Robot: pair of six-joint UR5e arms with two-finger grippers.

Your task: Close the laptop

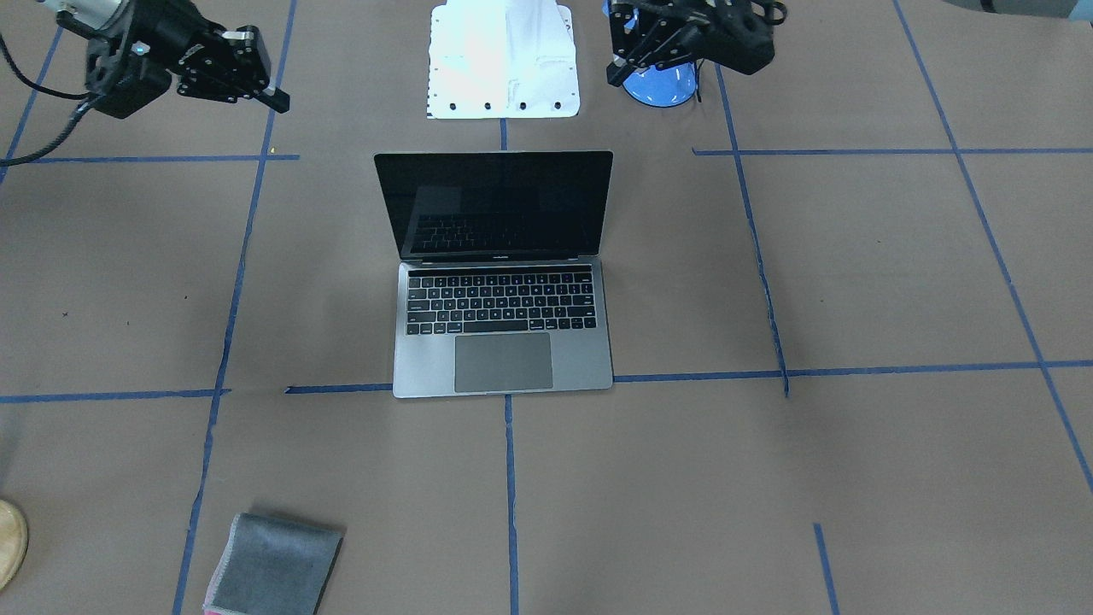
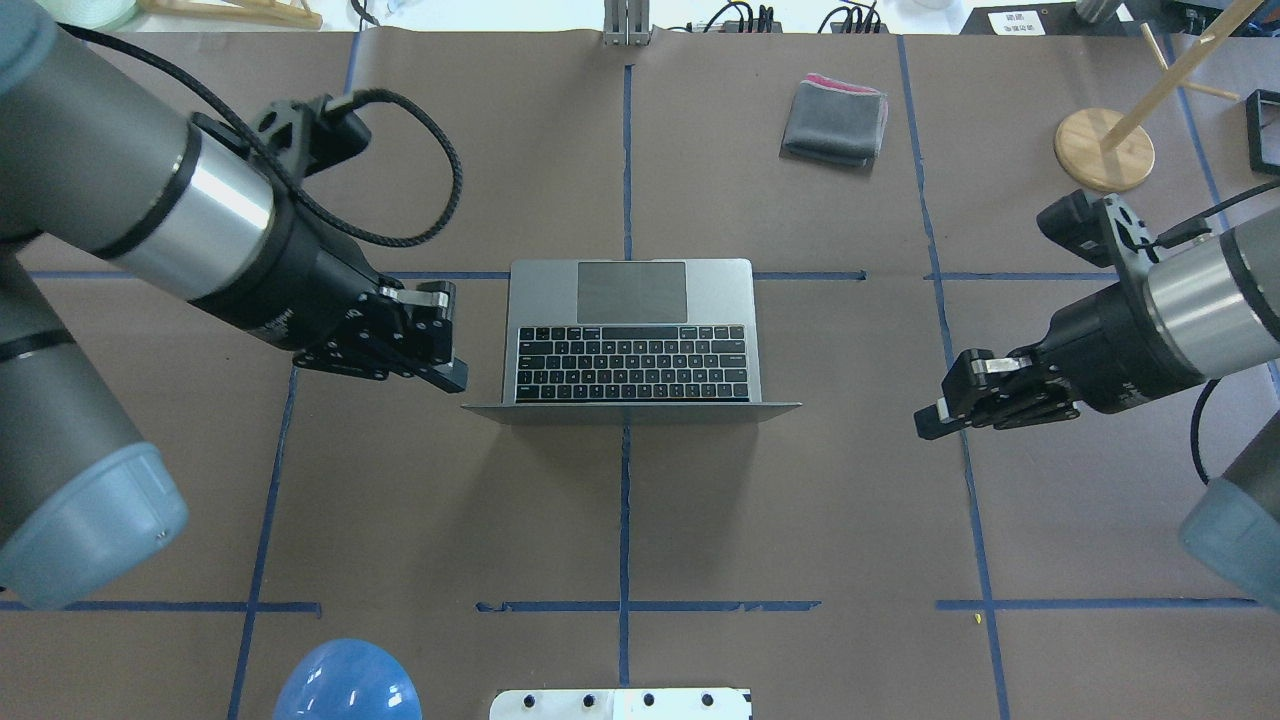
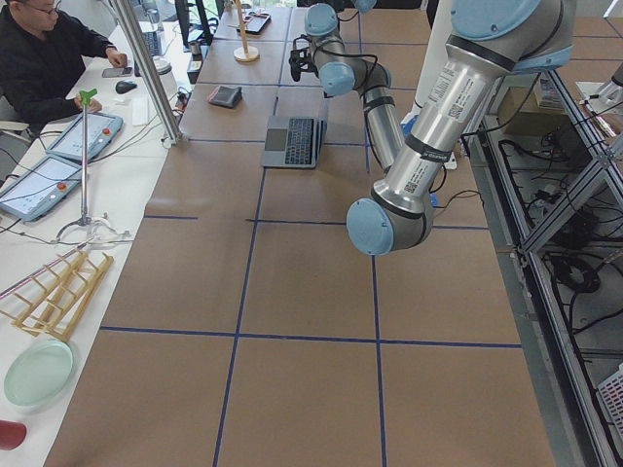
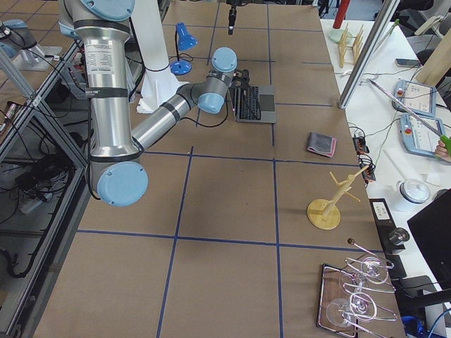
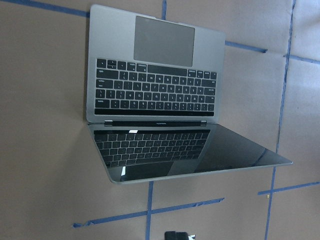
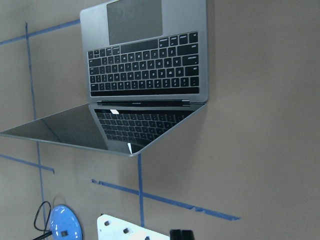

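Left gripper [image 2: 447, 372]: jaws are seen drawn together, nothing held; it is positioned high above the table, clear of the laptop [image 2: 632, 345], not touching. Right gripper [image 2: 932, 420]: likewise closed and empty, held farther off opposite. Laptop is found open mid-surface [image 2: 800, 520], between the 2 grippers, screen raised.

Nothing readable here: the laptop [image 1: 589, 359] has a tiny mark under its screen and white legends across its keyboard [image 1: 500, 301], all too small. The white card [image 2: 1010, 20] at upper right is blurred too.
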